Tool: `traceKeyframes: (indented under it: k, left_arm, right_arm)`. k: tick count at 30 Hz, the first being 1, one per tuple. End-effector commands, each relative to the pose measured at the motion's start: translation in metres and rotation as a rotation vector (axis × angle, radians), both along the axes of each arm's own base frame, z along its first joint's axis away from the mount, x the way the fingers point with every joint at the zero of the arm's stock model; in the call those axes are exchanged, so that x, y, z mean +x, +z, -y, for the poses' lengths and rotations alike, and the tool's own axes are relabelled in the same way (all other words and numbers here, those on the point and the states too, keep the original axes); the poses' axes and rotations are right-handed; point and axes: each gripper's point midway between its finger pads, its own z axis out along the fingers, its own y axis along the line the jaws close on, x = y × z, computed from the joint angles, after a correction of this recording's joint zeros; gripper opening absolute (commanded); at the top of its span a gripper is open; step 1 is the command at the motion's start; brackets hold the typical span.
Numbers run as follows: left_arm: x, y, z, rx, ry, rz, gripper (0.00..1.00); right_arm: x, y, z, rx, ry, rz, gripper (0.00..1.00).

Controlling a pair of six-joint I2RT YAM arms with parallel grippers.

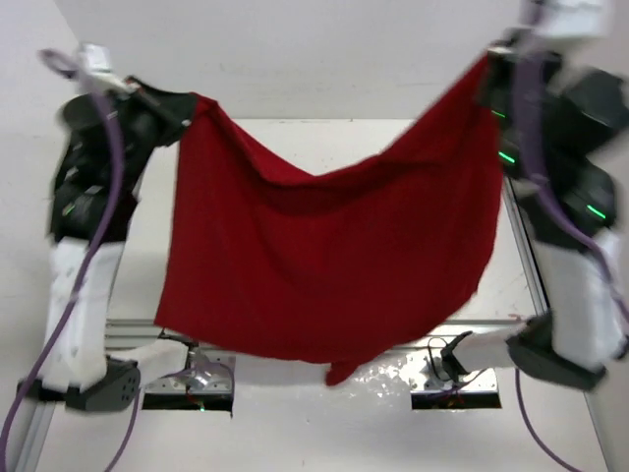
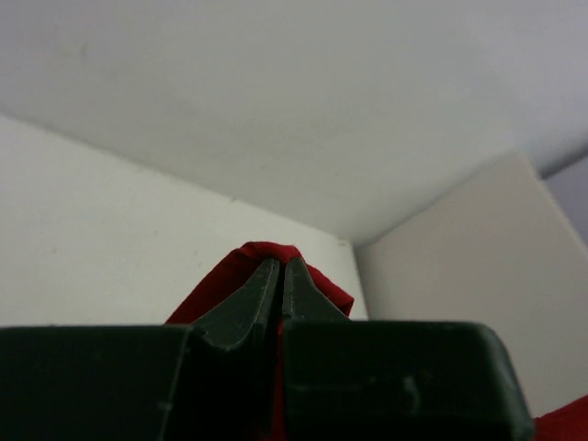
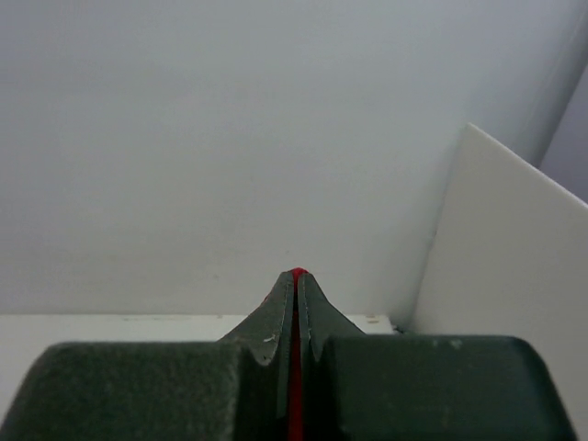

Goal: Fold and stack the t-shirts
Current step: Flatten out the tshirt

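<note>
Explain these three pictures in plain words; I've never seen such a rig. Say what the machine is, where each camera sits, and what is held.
It is a robot: two arms bolted at the near edge of a white table. The wide picture comes from a fixed camera above and behind them. The other two come from a camera on each wrist, looking along the left fingers and the right fingers. Both pairs are shut on one dark red t-shirt, each at an upper corner, so it hangs spread between them over the table, sagging in the middle.
</note>
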Motion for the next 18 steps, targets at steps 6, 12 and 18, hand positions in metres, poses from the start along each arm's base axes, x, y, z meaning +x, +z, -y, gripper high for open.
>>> traceKeyframes:
  k: [6,12,18]
  left_arm:
    - [0.122,-0.109,-0.017,-0.012,0.199,-0.182,0.0]
    - [0.209,-0.2,-0.026,0.034,0.303,-0.302,0.0]
    - [0.279,-0.248,-0.05,0.102,0.399,-0.344,0.0]
  right_arm:
    - [0.189,-0.197,-0.006,0.122,0.043,-0.472,0.0]
    - [0.277,-0.302,-0.003,0.187,0.097,-0.586,0.0]
    - [0.371,-0.347,-0.003,0.18,0.12,-0.566,0.0]
